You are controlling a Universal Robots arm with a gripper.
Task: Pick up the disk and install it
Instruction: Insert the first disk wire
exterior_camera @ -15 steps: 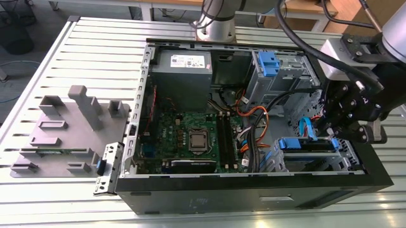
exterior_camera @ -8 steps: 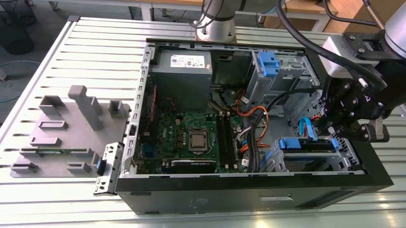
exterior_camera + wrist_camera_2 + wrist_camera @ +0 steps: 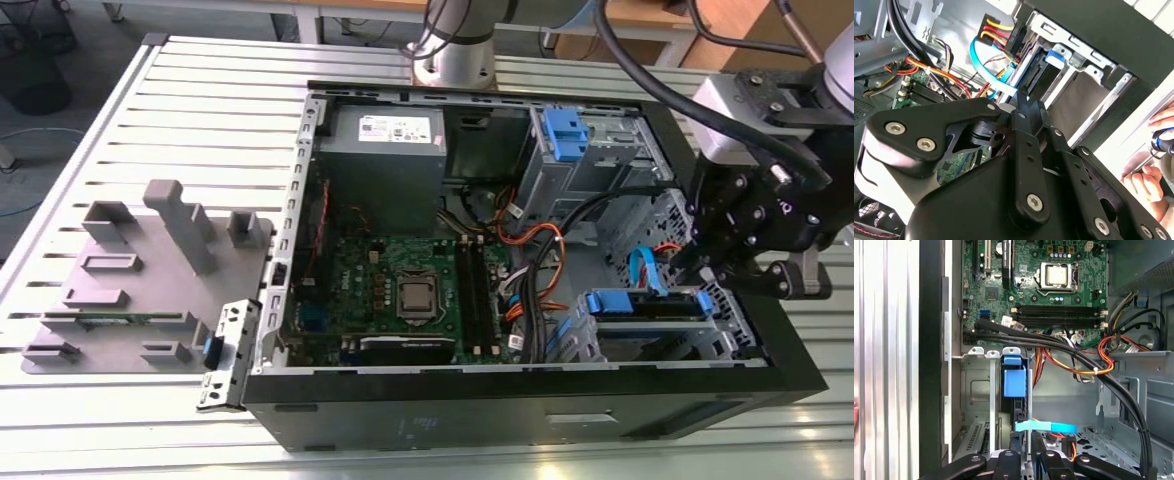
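The disk (image 3: 645, 305) lies in the drive bay at the front corner of the open computer case (image 3: 534, 410), on the exterior view's right, with blue bracket pieces at both ends. In the first wrist view the disk (image 3: 1015, 382) stands edge-on between the bay's metal rails. My black gripper (image 3: 714, 290) hangs over the disk's outer end. Its fingers (image 3: 1036, 452) stand close together with nothing seen between them, and their tips sit at the disk's near end (image 3: 1040, 75). A light blue flat cable (image 3: 1046, 427) crosses just in front of the fingers.
Thick black and orange cable bundles (image 3: 1089, 365) run beside the bay. The motherboard (image 3: 400, 290), the grey power supply (image 3: 387, 135) and a grey cage with a blue tab (image 3: 567, 135) share the case. A grey fixture (image 3: 134, 270) stands on the slatted table. A person's hand (image 3: 1156, 150) is beside the case.
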